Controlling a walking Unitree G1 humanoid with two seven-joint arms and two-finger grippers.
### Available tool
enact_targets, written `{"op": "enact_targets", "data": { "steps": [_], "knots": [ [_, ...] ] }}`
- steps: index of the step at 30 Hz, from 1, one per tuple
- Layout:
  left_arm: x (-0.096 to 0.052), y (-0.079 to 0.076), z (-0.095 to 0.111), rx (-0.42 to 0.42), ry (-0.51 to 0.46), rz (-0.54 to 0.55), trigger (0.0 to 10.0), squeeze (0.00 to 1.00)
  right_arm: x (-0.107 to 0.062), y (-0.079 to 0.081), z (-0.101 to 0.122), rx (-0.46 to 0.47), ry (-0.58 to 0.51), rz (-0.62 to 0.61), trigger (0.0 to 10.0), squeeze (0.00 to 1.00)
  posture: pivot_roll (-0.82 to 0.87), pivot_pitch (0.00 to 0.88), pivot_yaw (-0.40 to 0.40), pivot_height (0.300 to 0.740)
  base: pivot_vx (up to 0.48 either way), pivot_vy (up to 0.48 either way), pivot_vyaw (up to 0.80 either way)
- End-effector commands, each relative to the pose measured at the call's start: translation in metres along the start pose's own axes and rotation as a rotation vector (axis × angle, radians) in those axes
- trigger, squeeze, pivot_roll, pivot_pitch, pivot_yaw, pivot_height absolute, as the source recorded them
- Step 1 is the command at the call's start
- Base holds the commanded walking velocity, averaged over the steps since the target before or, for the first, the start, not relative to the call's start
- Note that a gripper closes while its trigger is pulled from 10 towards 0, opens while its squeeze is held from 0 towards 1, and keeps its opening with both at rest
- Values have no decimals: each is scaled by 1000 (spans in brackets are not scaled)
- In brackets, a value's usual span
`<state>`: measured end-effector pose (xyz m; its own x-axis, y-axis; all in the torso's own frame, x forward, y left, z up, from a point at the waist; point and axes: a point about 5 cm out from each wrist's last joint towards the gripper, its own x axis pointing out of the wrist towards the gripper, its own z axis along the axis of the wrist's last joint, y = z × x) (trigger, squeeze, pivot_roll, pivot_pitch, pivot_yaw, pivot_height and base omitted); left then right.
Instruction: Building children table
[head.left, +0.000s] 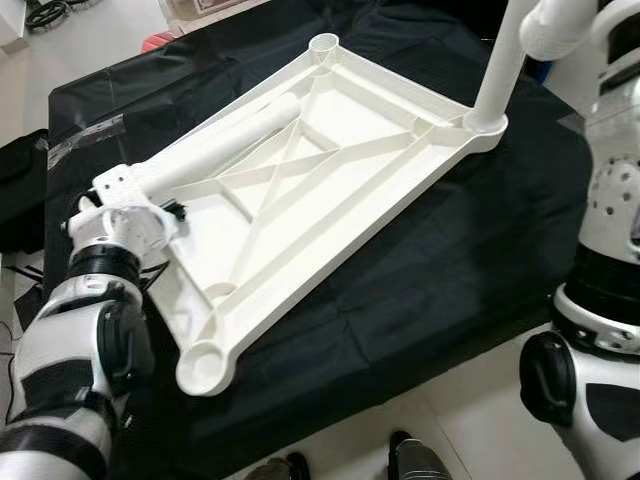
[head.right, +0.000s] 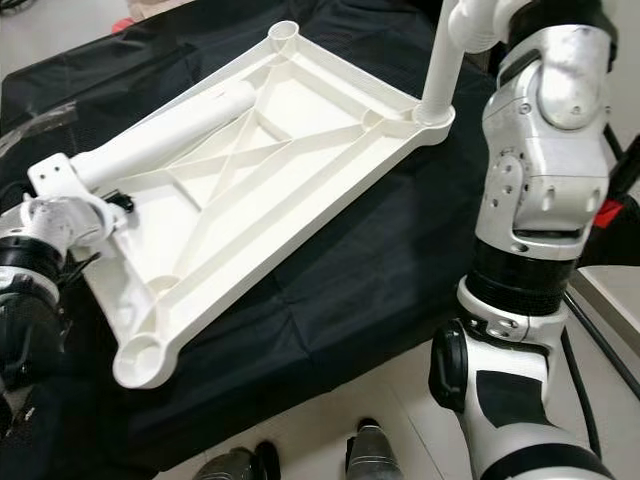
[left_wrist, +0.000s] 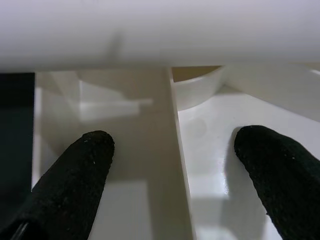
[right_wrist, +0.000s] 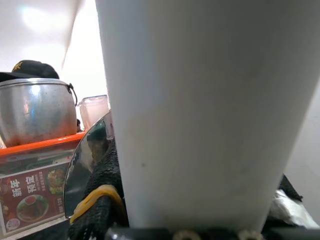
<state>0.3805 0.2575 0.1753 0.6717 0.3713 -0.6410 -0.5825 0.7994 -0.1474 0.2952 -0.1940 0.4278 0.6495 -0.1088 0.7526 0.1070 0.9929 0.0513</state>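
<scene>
Over on the left, the left gripper (left_wrist: 170, 175) hangs just above the near-left part of the tabletop (head.left: 330, 190), its two black fingers (left_wrist: 75, 170) spread apart with a raised rib between them, gripping nothing. A loose leg (head.left: 225, 145) lies slantwise across the ribbed underside right by that wrist, so it is not yet fitted. The tabletop itself lies upside down on a black cloth (head.left: 440, 270), corner sockets facing up. The near socket (head.left: 205, 365) is empty, and so is the far socket (head.left: 323, 45). The left corner is hidden by the arm, so I cannot tell about that one.

At the right corner a second leg (head.left: 497, 75) stands upright in its socket, and the right gripper holds it high up; its wrist camera is pressed against the white tube (right_wrist: 210, 110), though the fingers themselves are hidden, so I cannot tell their state.

By my reckoning one leg is in and at least two remain.
</scene>
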Motion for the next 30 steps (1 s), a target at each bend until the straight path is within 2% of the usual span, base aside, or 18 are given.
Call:
{"op": "enact_targets", "data": {
  "steps": [1, 2, 3, 4, 6, 11, 15, 16, 18, 19, 20, 21, 22, 23, 24, 26, 27, 30],
  "knots": [
    [21, 78, -66, 185, 276, 334, 10000, 0, 2, 5, 8, 18, -47, 31, 10000, 0, 137, 280, 47, 740, 0, 0, 0],
    [21, 78, -66, 185, 276, 334, 10000, 0, 2, 5, 8, 18, -47, 31, 10000, 0, 137, 280, 47, 740, 0, 0, 0],
    [18, 93, -61, 201, 254, 389, 10000, 0, 2, 6, 7, 18, -46, 36, 10000, 0, 138, 278, 43, 740, 0, 0, 0],
    [18, 93, -61, 201, 254, 389, 10000, 0, 2, 6, 7, 18, -46, 36, 10000, 0, 138, 278, 43, 740, 0, 0, 0],
    [12, 114, -53, 212, 217, 455, 10000, 0, 3, 6, 7, 15, -51, 37, 10000, 0, 136, 270, 41, 740, 0, 0, 0],
    [6, 126, -49, 225, 197, 473, 10000, 0, 4, 4, 9, -4, -66, 25, 10000, 0, 136, 262, 32, 740, 0, 0, 0],
    [4, 125, -48, 226, 174, 458, 10000, 0, 5, 3, 9, -34, -72, 17, 10000, 0, 138, 263, 26, 740, 0, 0, 0],
    [0, 117, -45, 247, 131, 410, 10000, 0, 5, 2, 7, -55, -71, 8, 10000, 0, 135, 263, 24, 740, 0, 0, 0],
    [0, 117, -45, 247, 131, 410, 10000, 0, 5, 2, 7, -55, -71, 8, 10000, 0, 135, 263, 24, 740, 0, 0, 0],
    [-4, 103, -39, 269, 64, 345, 10000, 0, 5, 1, 4, -81, -60, -4, 10000, 0, 135, 263, 23, 740, 0, 0, 0],
    [-4, 103, -39, 269, 64, 345, 10000, 0, 5, 1, 4, -81, -60, -4, 10000, 0, 135, 263, 23, 740, 0, 0, 0],
    [-14, 76, -23, 314, -63, 250, 10000, 0, 4, -2, -2, -100, -39, -27, 10000, 0, 134, 259, 18, 740, 0, 0, 0],
    [-14, 76, -23, 314, -63, 250, 10000, 0, 4, -2, -2, -100, -39, -27, 10000, 0, 134, 259, 18, 740, 0, 0, 0],
    [-25, 52, -11, 357, -162, 169, 10000, 0, 3, -6, -6, -127, -22, -59, 10000, 0, 133, 260, 19, 740, 0, 0, 0],
    [-25, 52, -11, 357, -162, 169, 10000, 0, 3, -6, -6, -127, -22, -59, 10000, 0, 133, 260, 19, 740, 0, 0, 0],
    [-45, 19, 4, 418, -287, 59, 10000, 0, 1, -9, -10, -132, -12, -82, 10000, 0, 136, 259, 18, 740, 0, 0, 0],
    [-50, 11, 6, 418, -299, 34, 10000, 0, 1, -9, -10, -126, -10, -84, 10000, 0, 136, 259, 18, 740, 0, 0, 0],
    [-55, 4, 8, 436, -304, 10, 10000, 0, 0, -9, -11, -122, -8, -83, 10000, 0, 142, 257, 22, 740, 0, 0, 0]
  ]
}}
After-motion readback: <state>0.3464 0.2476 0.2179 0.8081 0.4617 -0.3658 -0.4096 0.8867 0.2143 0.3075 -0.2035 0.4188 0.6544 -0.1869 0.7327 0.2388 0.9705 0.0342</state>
